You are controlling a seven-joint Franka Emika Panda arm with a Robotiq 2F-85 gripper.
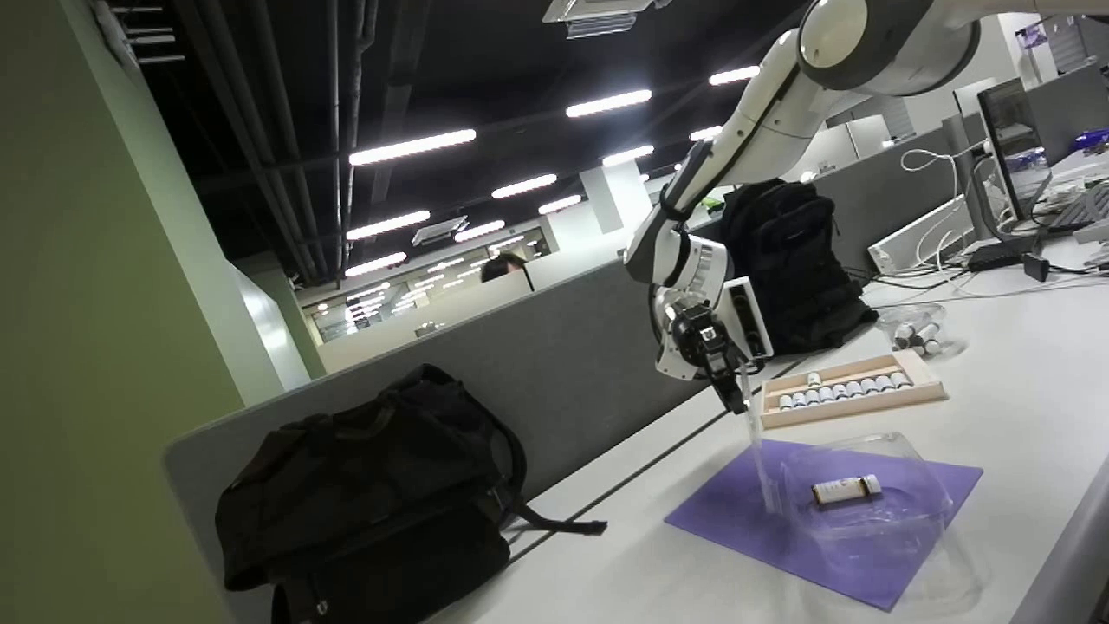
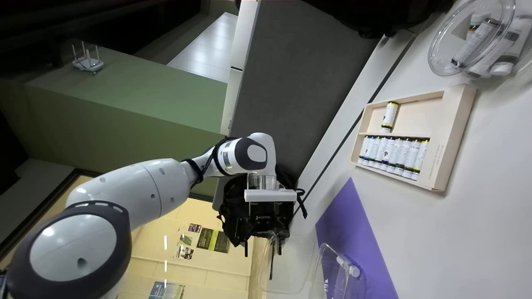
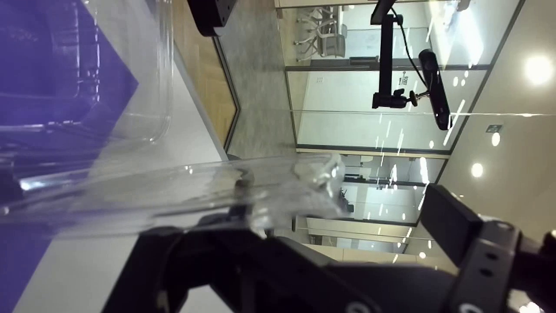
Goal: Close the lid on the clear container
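Gripper (image 2: 262,251) released, fingers spread wide. Lid (image 2: 291,268) raised, standing steeply close by one finger; which side, and whether they touch, cannot tell. Clear container (image 1: 905,498) uncovered on purple sheet (image 1: 732,511), capped bottle (image 1: 846,490) lying inside. In wrist view, container rim shows past the sheet's corner, then a strip of worktop (image 1: 624,563) before its edge. Wooden tray (image 2: 453,137) near the sheet, not touching. Wrist view cuts off lid and container at left; see-through edges hard to trace.

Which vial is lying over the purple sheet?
The single vial inside the square clear container; the others are in the wooden tray and round clear tub.
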